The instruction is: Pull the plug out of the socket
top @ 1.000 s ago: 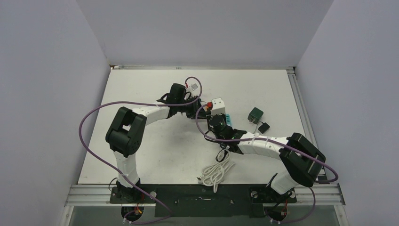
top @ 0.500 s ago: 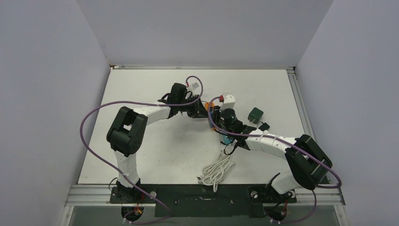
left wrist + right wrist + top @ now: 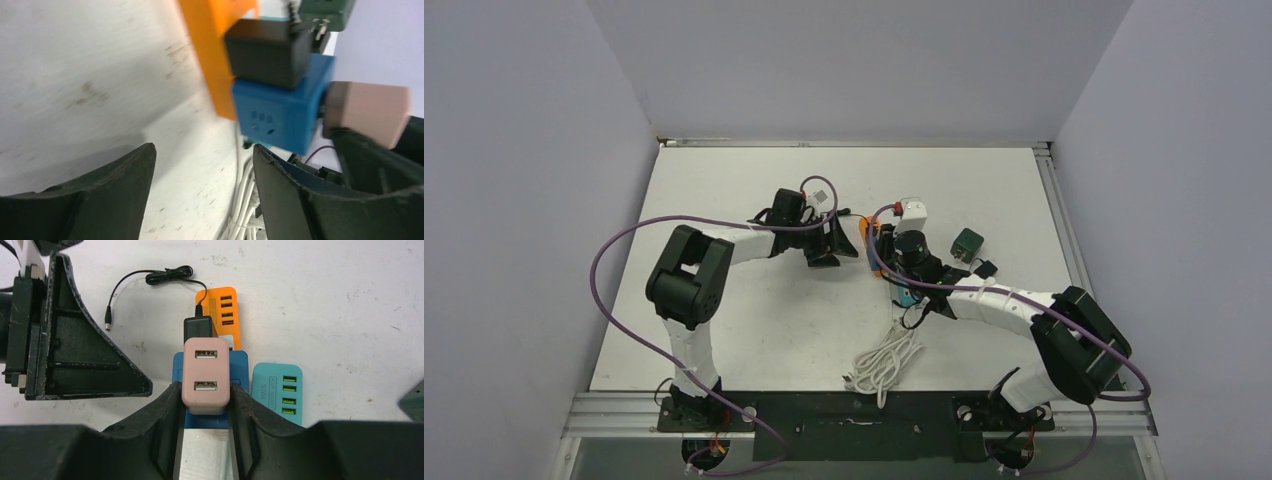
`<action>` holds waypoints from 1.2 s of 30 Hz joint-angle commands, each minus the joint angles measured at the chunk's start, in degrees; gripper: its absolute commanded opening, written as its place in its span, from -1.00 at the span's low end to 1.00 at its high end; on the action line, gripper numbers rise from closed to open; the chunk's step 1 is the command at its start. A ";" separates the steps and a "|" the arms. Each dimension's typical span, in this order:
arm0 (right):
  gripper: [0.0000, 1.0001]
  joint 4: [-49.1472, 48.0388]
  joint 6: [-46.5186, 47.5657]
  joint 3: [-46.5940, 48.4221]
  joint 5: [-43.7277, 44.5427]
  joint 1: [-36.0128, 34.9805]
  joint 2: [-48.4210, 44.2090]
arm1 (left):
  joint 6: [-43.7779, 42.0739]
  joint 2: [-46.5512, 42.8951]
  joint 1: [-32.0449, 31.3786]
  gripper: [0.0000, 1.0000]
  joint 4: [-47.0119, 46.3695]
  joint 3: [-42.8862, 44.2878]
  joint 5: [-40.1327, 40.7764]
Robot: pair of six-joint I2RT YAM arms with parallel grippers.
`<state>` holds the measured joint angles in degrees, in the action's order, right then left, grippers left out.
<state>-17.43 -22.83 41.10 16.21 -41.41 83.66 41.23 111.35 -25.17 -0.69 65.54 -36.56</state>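
Note:
The plug (image 3: pixel 206 371) is a pale pink block on top of a blue cube. My right gripper (image 3: pixel 206 390) is shut on that pink block from both sides. In the left wrist view the blue cube lies against the socket (image 3: pixel 210 45), an orange power strip; the plug's pins are hidden. The socket (image 3: pixel 220 305) runs away from the plug, and part of the socket (image 3: pixel 871 237) shows beside the right gripper (image 3: pixel 904 265). My left gripper (image 3: pixel 203 150) is open, just left of the socket, with only bare table between its fingers. From above, the left gripper (image 3: pixel 834 244) is clear of the strip.
A small black block (image 3: pixel 199 329) on a thin black wire sits on the socket beside the plug. A teal power strip (image 3: pixel 277 392) lies to the right. A dark green adapter (image 3: pixel 967 243) and a coiled white cable (image 3: pixel 886 362) lie nearby.
The left gripper has opened and drawn back to the left, away from the orange strip. The right gripper shifted right early on with the plug in it, then held still.

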 commanded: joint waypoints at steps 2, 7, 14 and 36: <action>-0.89 -5.38 -2.54 -0.95 -0.27 0.49 -3.28 | 1.58 -3.28 1.81 0.40 -5.36 -3.35 -2.21; -0.89 -6.03 -3.58 -1.29 -1.33 0.53 -3.61 | 9.90 -1.44 1.67 0.49 -18.12 -7.15 -7.38; -0.89 -7.45 -4.36 -1.38 -4.49 0.40 -2.85 | 13.63 -0.13 0.41 0.56 -26.06 -8.75 -9.66; -0.89 -9.60 -3.82 -1.38 -7.52 -1.53 -2.70 | 16.90 3.21 -0.23 0.53 -28.72 -9.38 -10.78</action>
<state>-21.06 -25.78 38.85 11.05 -41.50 82.76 57.41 113.71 -25.10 -25.39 56.49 -46.15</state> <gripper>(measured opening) 0.326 0.765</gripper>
